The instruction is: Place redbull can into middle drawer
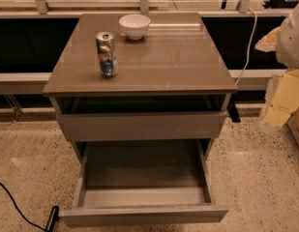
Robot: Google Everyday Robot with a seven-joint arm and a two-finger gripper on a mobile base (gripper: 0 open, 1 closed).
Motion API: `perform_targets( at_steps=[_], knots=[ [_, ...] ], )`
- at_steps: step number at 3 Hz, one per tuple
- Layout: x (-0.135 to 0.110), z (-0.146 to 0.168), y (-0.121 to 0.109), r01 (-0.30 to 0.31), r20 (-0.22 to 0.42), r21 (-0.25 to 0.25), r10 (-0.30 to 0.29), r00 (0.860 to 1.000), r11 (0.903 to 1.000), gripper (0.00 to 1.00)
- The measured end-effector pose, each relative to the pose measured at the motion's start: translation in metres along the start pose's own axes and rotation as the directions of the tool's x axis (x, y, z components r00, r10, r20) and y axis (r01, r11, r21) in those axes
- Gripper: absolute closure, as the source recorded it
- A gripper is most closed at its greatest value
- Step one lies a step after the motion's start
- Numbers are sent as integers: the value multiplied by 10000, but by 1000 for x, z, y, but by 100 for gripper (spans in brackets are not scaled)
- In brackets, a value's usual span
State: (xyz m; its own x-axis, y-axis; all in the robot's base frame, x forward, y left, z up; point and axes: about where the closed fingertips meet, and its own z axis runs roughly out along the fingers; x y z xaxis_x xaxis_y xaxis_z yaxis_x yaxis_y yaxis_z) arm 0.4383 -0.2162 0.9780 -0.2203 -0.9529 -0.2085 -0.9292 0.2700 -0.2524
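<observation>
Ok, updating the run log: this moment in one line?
redbull can upright on cabinet top | middle drawer open, empty | gripper at right edge

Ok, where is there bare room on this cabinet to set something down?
The middle drawer is pulled out and bare throughout. On the cabinet top, the right half and the front edge are free; the left is taken up by the redbull can and the back middle by the white bowl. The hand hangs at the right, off the top.
</observation>
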Motion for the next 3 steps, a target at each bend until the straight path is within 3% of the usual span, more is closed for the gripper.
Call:
perform_targets(
  at_steps=[1, 2, 3],
  knots=[
    [-1, -1, -1, 39, 20, 33, -39, 10000, 10000, 0],
    [-21, 5, -26, 529, 373, 172, -535, 9979, 9985, 0],
    [-71, 18, -66, 1400, 1300, 448, -1447, 9809, 9891, 0]
  ],
)
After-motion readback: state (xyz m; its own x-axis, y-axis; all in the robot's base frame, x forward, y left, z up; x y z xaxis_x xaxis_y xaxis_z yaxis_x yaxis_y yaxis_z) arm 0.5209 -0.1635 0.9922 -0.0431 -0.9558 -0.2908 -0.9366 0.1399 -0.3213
